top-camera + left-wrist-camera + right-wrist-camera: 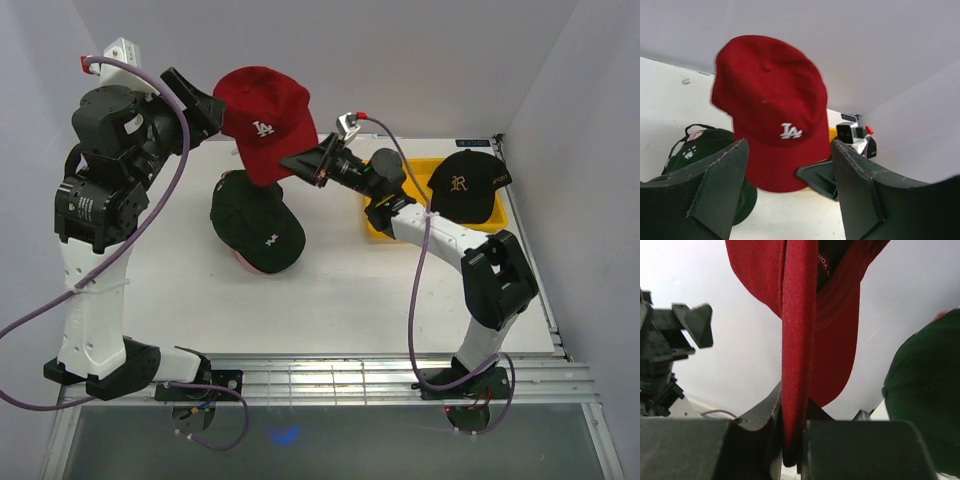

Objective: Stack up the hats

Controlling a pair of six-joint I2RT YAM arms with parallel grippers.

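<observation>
Where the red cap [265,118] hangs at upper centre of the overhead view, we read a white stitched "LA" on its front panel. On an inside label in the right wrist view we make out only "YOR"; the rest is cut off. The black cap [468,183], upper right of frame, carries a gold "R" emblem, and the small writing on its side is too small to read. The dark green cap [256,225], centre, bears a small white mark that we cannot read.

Surroundings: the black cap sits in the yellow tray [383,226] at the right of the white surface [330,300]. The dark green cap rests just below the red one in frame, with pink fabric [243,259] showing under its lower edge. The red cap is off the surface and overlaps the dark green cap's upper edge in the overhead view.

Arms: the right arm reaches from lower right toward centre. Its right pincer [792,440] is clamped on the red cap's brim, which stands edge-on between the fingers. The left arm rises along the left edge, wrist bent toward the red cap. The left pincer [212,108] stands wide apart beside the crown, gripping nothing.
</observation>
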